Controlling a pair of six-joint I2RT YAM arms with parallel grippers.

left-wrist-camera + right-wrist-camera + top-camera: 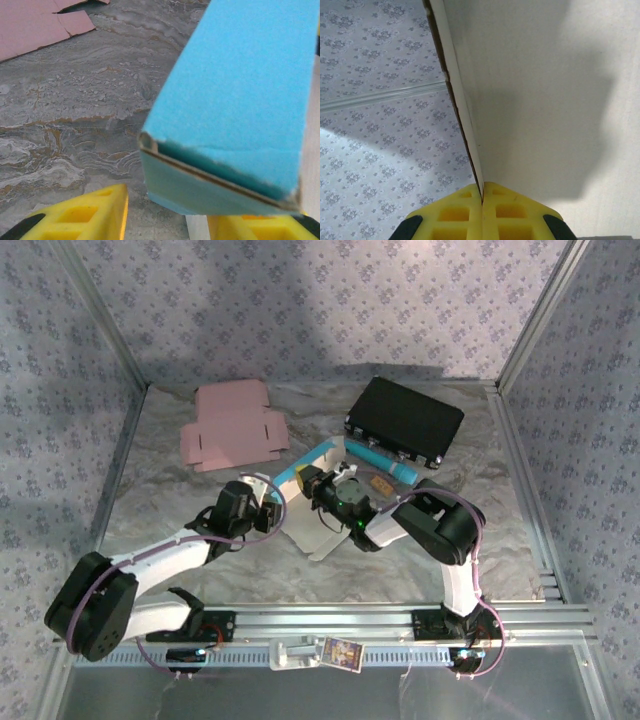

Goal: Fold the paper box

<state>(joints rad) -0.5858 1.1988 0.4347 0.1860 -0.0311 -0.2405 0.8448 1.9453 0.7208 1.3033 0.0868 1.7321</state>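
Right wrist view: the right jaws are clenching on the raw edge of the paper box (545, 100). Their yellow fingers (455, 215) are pressing together at the bottom centre, and the white panel is rising from them across the right side of the frame.

In the left wrist view the left jaws are standing released. One yellow finger (85, 215) is sitting at the lower left and the other at the lower right, with the box's blue folded wall (240, 90) hanging between them. A strip of grey marbled bench (75, 100) is showing between the left finger and the box corner.

From the top external view, the box (312, 530) is lying at mid-frame between the two arms. A flat pink cardboard sheet (232, 427) is resting toward the upper left and a black case (405, 420) toward the upper right.
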